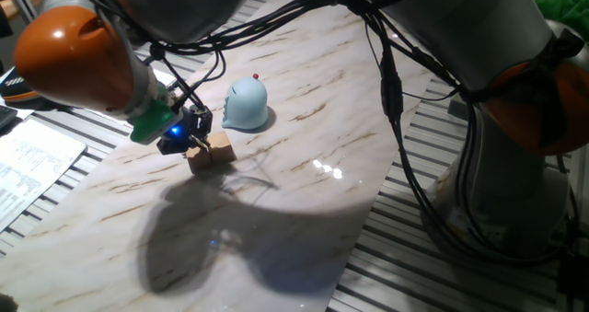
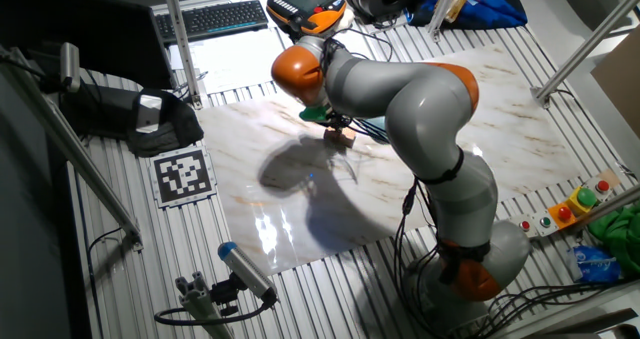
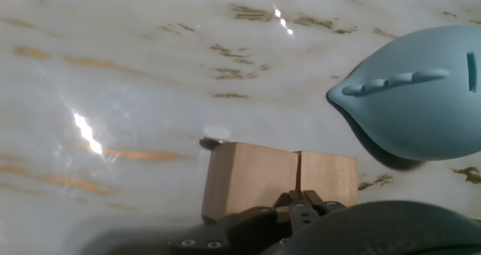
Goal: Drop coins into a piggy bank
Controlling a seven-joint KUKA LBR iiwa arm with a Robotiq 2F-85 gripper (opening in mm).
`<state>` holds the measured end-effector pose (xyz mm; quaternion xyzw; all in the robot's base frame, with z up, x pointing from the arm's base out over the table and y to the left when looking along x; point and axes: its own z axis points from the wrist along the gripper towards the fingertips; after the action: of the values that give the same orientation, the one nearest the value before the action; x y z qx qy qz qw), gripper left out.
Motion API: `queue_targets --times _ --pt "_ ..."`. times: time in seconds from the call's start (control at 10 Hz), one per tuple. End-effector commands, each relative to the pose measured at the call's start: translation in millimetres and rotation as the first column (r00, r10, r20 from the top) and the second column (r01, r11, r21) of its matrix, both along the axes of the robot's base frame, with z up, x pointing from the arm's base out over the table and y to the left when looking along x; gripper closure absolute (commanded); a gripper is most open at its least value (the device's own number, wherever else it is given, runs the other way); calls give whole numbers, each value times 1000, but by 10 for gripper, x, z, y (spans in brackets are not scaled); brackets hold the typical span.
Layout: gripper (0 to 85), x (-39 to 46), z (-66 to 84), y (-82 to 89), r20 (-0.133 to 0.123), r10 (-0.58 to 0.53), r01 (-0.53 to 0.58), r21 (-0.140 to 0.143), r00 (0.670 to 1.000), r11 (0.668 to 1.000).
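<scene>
Light blue piggy bank with red knob, tan wooden cubes, brown-veined white marble table

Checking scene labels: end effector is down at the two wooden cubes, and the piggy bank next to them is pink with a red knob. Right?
One thing is off: the piggy bank is light blue, not pink, as one fixed view and the hand view both show. The rest holds: it has a red knob on top, and the end effector is down at the two wooden cubes beside it.
</scene>
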<state>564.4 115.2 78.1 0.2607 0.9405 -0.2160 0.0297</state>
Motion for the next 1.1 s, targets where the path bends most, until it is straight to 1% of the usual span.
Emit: queue_targets --times 0.0,0.1,0.2,0.5,0.6,0.7,0.8,0.9,1.0 --pt "850 -11 11 5 -10 6 -6 -10 1000 1000" --pt "850 -16 27 8 -13 12 -13 -17 1000 1000" --pt "850 -22 46 11 -14 14 -14 -18 1000 1000" --pt "850 -23 57 13 -12 25 -25 -7 1000 1000" --pt "850 -24 65 9 -6 28 -27 14 1000 1000" --pt "850 -20 98 6 6 37 -38 55 999 998" --pt "850 -8 151 7 20 41 -43 109 999 993" --pt "850 -8 189 18 33 65 -69 148 997 987" --pt "850 -8 214 49 54 142 -150 181 988 972"
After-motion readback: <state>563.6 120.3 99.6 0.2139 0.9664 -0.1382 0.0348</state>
